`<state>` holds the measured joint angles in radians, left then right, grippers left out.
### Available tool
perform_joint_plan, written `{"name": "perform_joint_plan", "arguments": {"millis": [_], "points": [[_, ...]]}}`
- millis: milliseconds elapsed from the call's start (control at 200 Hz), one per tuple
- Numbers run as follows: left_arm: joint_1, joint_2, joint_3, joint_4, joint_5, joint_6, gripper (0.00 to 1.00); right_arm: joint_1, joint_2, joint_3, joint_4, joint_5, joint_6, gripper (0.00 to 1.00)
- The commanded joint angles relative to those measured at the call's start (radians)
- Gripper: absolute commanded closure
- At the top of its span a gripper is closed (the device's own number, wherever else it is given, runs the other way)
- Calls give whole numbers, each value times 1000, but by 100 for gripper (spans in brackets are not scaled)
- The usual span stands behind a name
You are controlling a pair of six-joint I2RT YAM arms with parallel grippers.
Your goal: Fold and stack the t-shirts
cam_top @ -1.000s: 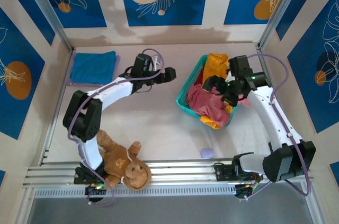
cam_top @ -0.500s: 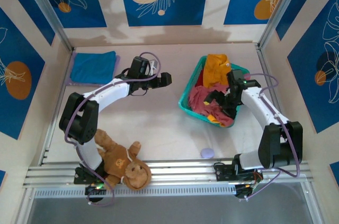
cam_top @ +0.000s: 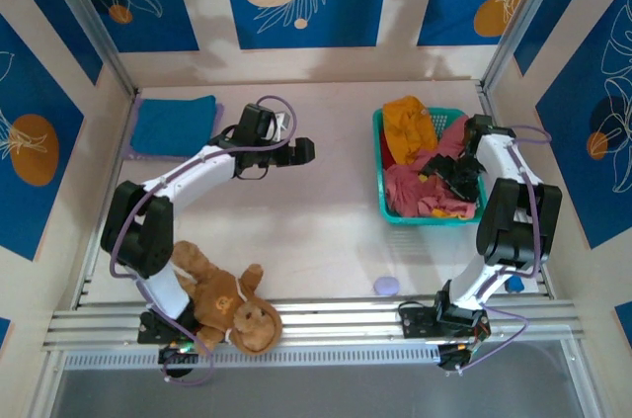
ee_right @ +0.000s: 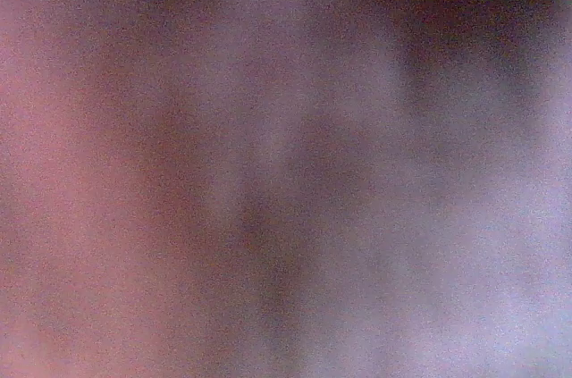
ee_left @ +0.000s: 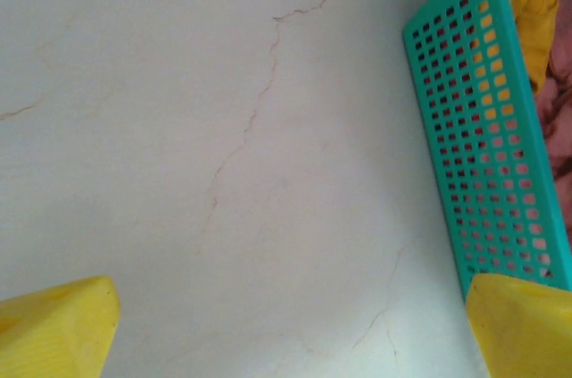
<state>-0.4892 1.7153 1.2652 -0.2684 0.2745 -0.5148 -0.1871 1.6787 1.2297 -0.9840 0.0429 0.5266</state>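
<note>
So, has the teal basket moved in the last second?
Yes. The teal mesh basket slid right, toward the right wall, and turned square to it.

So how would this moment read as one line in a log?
left hand: open, over bare table | right hand: open, down among shirts in basket | blue shirt: folded, far left

Bright, even light, soft shadows; right wrist view is wholly blurred.
</note>
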Motion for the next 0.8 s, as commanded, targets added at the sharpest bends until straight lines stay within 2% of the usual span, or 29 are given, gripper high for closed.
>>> {"name": "perform_joint_plan", "arguments": {"millis": [0, 165, 265, 350, 485, 695, 795], "points": [[-4, -44, 14, -43, -18, 24, 1, 78, -98, 2, -70, 75, -19, 1], [-4, -34, -9, -20, -21, 16, 1, 131, -188, -104, -12, 83, 59, 1], [-5, -15, 2, -19, 5, 4, 1, 147, -134, -78, -14, 72, 86, 1], [-6, -7, 13, -24, 21, 1, 1, 149, -72, -68, 7, 134, 98, 1], [-14, -12, 16, -32, 20, -3, 1, 64, 59, -27, 41, 203, 62, 1], [-31, -10, 33, -75, 12, -8, 1, -16, 260, 167, 28, 279, -52, 1], [-35, 0, 56, -107, 2, -3, 1, -55, 334, 250, 25, 275, -101, 1]]}}
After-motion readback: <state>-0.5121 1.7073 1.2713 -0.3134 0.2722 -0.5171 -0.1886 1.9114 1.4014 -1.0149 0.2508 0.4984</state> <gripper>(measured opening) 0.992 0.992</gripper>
